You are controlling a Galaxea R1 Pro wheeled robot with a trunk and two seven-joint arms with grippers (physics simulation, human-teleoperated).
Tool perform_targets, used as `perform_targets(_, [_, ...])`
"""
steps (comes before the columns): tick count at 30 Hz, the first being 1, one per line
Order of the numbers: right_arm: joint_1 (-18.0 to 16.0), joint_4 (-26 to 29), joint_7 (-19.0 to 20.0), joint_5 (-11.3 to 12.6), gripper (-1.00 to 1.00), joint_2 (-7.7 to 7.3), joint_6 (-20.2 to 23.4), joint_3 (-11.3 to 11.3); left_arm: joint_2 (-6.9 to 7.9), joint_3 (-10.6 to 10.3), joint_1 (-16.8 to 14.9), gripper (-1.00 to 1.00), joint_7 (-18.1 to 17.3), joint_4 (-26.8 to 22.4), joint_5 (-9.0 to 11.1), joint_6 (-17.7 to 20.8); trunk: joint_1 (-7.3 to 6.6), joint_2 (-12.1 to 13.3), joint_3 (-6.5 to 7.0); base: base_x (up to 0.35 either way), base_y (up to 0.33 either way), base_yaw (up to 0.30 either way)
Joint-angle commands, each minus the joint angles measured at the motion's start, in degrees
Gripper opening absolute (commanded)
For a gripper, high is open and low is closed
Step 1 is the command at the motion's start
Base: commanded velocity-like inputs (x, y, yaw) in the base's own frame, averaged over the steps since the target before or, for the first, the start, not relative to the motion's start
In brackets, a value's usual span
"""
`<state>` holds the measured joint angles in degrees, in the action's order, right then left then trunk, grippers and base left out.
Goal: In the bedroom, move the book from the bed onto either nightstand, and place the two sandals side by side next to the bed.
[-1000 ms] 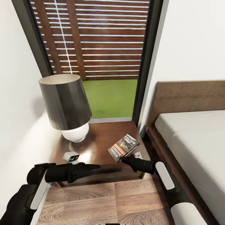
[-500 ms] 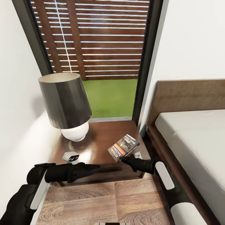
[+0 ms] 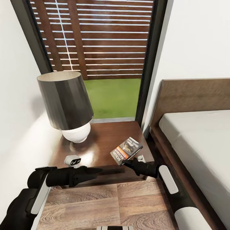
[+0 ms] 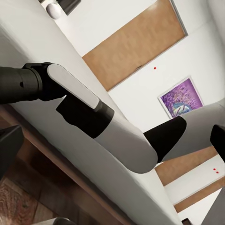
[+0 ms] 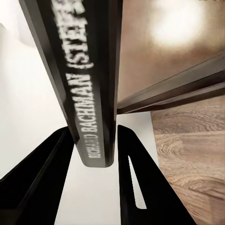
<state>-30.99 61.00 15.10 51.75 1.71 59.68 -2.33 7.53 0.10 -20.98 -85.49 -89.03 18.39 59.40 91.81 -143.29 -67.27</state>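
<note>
Book over the nightstand, ready to set down

The right gripper point(image 3: 124, 163) pinches the book point(image 3: 126, 150) just above the nightstand point(image 3: 105, 135). Best to lower it flat, away from the lamp point(image 3: 65, 103), then let go.

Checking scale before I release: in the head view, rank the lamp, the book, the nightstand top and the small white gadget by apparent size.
1. Nightstand top, largest.
2. Lamp, a little smaller; it hides part of the top.
3. Book, held in the right gripper.
4. Small white gadget, smallest.
</note>
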Motion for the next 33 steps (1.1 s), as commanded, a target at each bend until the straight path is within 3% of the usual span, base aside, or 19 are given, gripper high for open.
perform_targets(1, [-0.03, 0.00, 0.59, -0.51, -1.00, 0.07, 0.32, -0.22, 0.02, -0.01, -0.02, 1.00, -0.16, -0.01, 0.05, 0.60, -0.01, -0.02, -0.05, 0.000, 0.000, 0.000])
perform_targets(7, [-0.59, 0.00, 0.57, -0.51, -1.00, -0.08, 0.32, -0.31, -0.04, -0.01, -0.02, 1.00, -0.13, -0.01, 0.06, 0.60, -0.01, -0.02, -0.05, 0.000, 0.000, 0.000])
perform_targets(13, [-3.40, -0.27, 0.48, -0.51, -1.00, -0.13, 0.32, -0.33, -0.03, 0.01, -0.02, 1.00, -0.10, -0.01, 0.07, 0.60, -0.01, -0.02, -0.05, 0.000, 0.000, 0.000])
perform_targets(21, [-7.01, -4.51, -2.92, -0.51, -1.00, 0.00, 0.32, -0.38, -0.02, -0.01, -0.02, 1.00, -0.04, -0.01, 0.00, 0.60, -0.01, -0.02, -0.05, 0.000, 0.000, 0.000])
perform_targets(27, [-8.22, -6.92, -3.84, -0.51, -1.00, -0.18, 0.32, -0.47, -0.03, -0.01, -0.02, 1.00, 0.02, -0.01, -0.01, 0.60, 0.14, -0.10, -1.38, 0.000, 0.000, 0.000])
perform_targets(33, [-9.17, -8.87, -4.20, -0.51, -1.00, -0.35, 0.32, -0.54, -0.05, -0.01, -0.02, 1.00, 0.02, -0.01, 0.00, 0.60, 0.14, -0.10, -1.38, 0.000, 0.000, 0.000])
